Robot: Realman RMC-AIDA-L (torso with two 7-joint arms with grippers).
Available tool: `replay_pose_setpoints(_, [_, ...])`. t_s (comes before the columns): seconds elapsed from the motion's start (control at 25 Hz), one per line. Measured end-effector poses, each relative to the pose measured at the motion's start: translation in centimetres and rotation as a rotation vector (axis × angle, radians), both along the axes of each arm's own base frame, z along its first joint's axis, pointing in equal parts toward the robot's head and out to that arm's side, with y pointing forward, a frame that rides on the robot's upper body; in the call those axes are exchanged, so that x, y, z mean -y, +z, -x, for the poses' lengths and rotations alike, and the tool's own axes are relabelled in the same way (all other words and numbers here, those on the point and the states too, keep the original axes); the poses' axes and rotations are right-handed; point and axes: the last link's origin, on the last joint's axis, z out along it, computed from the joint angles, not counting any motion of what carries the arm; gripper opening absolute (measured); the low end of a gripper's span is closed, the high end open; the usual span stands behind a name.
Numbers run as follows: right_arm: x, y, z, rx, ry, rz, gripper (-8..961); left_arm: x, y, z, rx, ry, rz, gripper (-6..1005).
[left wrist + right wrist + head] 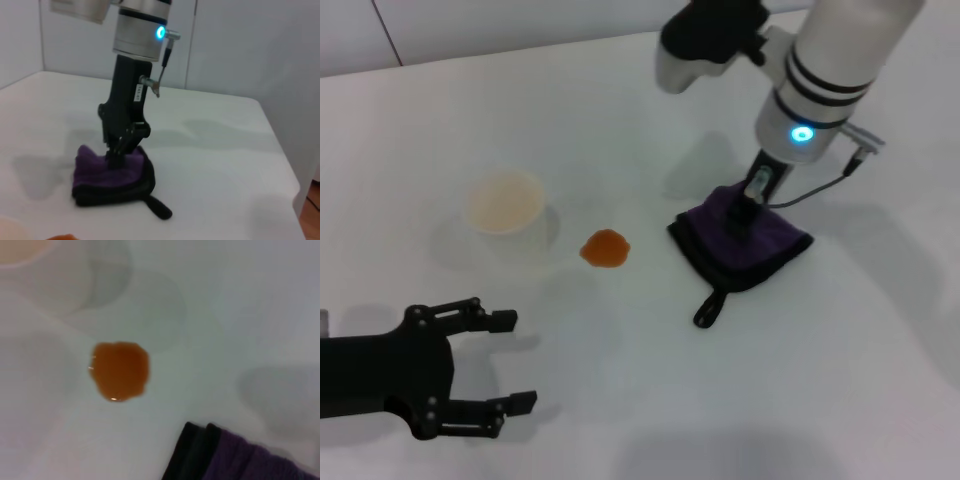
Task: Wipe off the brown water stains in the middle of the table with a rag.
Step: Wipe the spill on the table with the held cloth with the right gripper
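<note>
Nearest, at 7 o'clock on the worktop [840, 400]: left claw [510, 360], fingers spread, idle, holding nothing.
Mid-worktop, centre: brown water stains [605, 248], one roundish blob, unwiped; cup [504, 203] just beside at 10 o'clock.
Beyond, at 2 o'clock of the blob: rag [740, 243], folded, middle pulled up, long axis running 7 to 1 o'clock, loop tab toward 7. Right claw [748, 212] pinching its top.
Step judged: grasping. Next: drag the rag toward 8 o'clock over the blob.
</note>
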Motion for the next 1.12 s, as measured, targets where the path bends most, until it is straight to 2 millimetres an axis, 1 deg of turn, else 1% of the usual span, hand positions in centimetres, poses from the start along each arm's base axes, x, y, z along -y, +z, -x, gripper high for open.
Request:
replay_pose_setpoints(0.2, [0.7,-1.2,1.5,-0.012,0.057,0.049,25,0.0,-0.2,-0.3,0.002,-0.016,0.012,861])
replay_pose_setpoints(0.44, [1.7,-3.2,3.6,-0.047,0.138,0.122,25,-0.1,-0.2,-0.4,0.002,-0.015,0.012,861])
replay_pose_setpoints(0.72, [3.1,-5.2,5.4,-0.091,0.218,0.212,25,-0.1,-0.3,-0.6,0.010,-0.018,0.012,861])
replay_pose_setpoints(0.92, [3.6,-6.2,5.8,-0.108,0.258,0.242,25,0.0,-0.5,-0.7,0.015,-0.025,0.017,861])
replay_pose_setpoints(1.12, [3.0,-6.8,5.7,-0.113,0.287,0.221,25,0.0,-0.6,-0.8,0.016,-0.026,0.018,861])
